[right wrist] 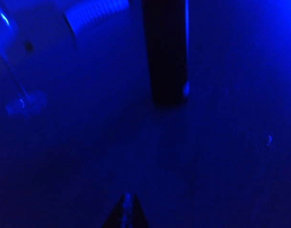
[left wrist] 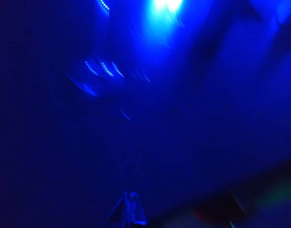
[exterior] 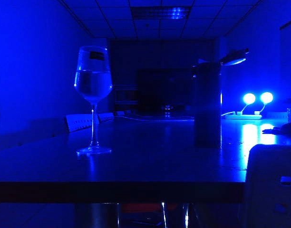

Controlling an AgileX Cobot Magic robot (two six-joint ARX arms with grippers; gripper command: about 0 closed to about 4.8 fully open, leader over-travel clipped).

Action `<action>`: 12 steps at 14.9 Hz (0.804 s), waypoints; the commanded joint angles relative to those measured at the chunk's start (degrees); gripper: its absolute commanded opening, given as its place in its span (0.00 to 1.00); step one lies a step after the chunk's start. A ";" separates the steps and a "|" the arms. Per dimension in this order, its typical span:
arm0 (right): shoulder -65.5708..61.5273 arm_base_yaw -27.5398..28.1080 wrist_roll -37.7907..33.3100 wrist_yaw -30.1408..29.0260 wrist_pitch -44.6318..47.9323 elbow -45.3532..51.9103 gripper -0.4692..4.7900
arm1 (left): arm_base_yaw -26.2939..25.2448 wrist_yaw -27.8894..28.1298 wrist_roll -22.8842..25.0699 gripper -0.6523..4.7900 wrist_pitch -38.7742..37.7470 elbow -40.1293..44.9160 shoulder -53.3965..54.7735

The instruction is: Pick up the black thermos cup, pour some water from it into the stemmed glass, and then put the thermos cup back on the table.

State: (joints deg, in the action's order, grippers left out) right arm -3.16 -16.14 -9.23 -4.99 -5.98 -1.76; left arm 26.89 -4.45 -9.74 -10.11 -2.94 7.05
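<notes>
The black thermos cup [exterior: 207,104] stands upright on the table [exterior: 150,164], its flip lid [exterior: 233,57] jutting from the top toward the two small round lamps [exterior: 257,99] glowing behind it, and what it holds cannot be seen through its dark wall. Well apart from the thermos, on the side away from the lamps, the stemmed glass [exterior: 93,97] stands upright with clear liquid partway up its bowl. The right gripper [right wrist: 128,209] hangs above the table short of the thermos with fingertips together and empty, and the left gripper [left wrist: 131,209] likewise shows its tips pressed together on nothing, its view too blurred to place it.
</notes>
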 commanded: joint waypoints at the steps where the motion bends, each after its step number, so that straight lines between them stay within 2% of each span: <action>1: 2.95 3.63 -0.15 -0.59 1.95 -0.35 0.08 | -9.22 -0.76 0.26 0.11 0.37 -0.09 -3.02; 4: 2.97 11.08 -0.15 -0.72 1.73 -0.24 0.08 | -17.86 -0.74 0.26 0.11 -0.28 0.00 -6.25; 6: 2.97 14.08 -0.15 -0.70 2.05 0.09 0.08 | -20.79 -0.74 0.26 0.11 0.31 0.17 -6.67; 12: 2.97 15.52 0.00 -0.63 -0.20 1.51 0.08 | -25.86 -0.44 0.26 0.11 0.92 2.56 -6.67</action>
State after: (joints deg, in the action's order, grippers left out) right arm -0.19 -0.54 -9.28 -5.67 -6.90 -0.40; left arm 1.10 -4.99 -9.74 -9.15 -0.69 0.34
